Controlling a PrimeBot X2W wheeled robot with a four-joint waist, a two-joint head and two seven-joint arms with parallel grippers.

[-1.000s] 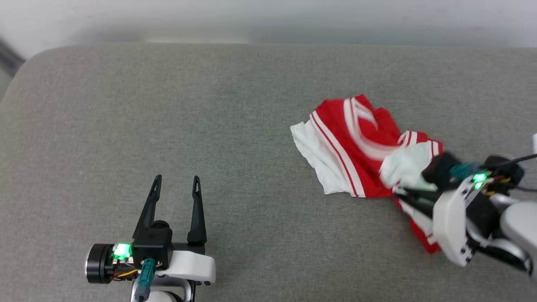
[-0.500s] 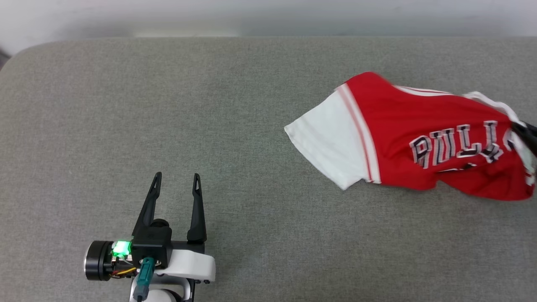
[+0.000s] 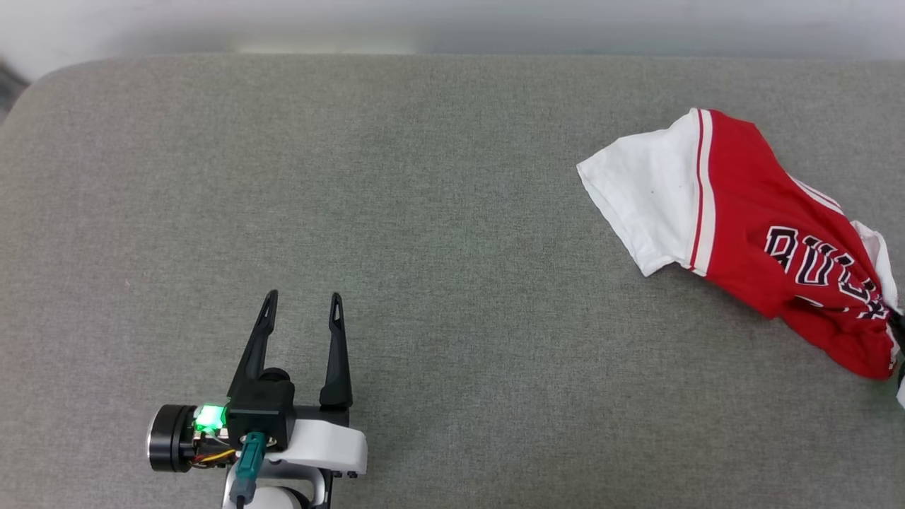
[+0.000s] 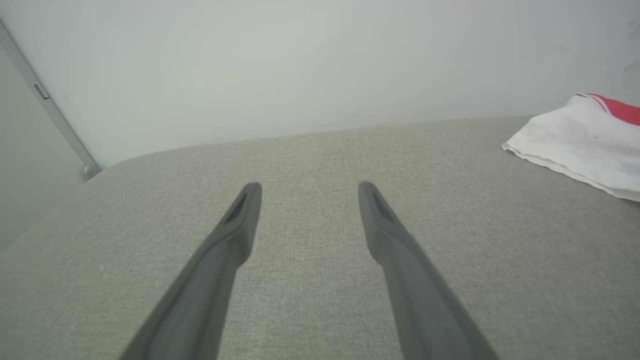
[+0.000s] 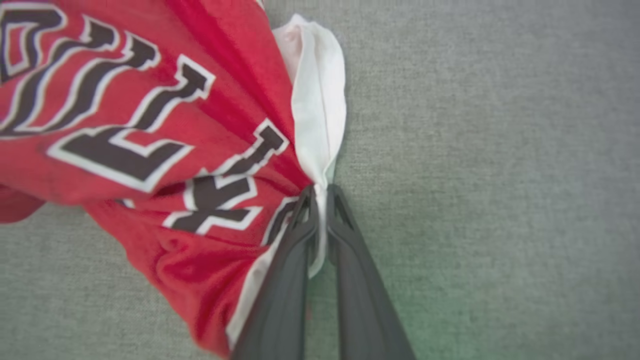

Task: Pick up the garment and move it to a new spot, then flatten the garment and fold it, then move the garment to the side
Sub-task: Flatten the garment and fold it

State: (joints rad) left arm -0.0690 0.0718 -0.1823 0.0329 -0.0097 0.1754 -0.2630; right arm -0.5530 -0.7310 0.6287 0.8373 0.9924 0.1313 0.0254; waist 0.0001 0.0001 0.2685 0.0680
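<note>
The red jersey garment [image 3: 771, 226] lies stretched at the right of the head view, one white sleeve spread to its left and black white-outlined letters on the front. In the right wrist view my right gripper [image 5: 320, 190] is shut on the garment [image 5: 165, 150], pinching bunched white and red cloth above the grey surface. My left gripper [image 3: 302, 299] stands open at the lower left, far from the shirt, with nothing between its fingers. The left wrist view shows the left gripper [image 4: 307, 187] open and the garment's white sleeve [image 4: 580, 142] at the right edge.
A wide grey fabric surface [image 3: 396, 212] spreads under both arms, with a rounded far left corner [image 3: 42, 78]. A pale wall [image 4: 280, 65] rises behind its far edge, and a grey vertical rail [image 4: 50, 115] stands at the left.
The garment was lifted from a crumpled heap, opened out, and carried right and up toward the view's right edge. The right arm has left the head view. The left gripper stayed put.
</note>
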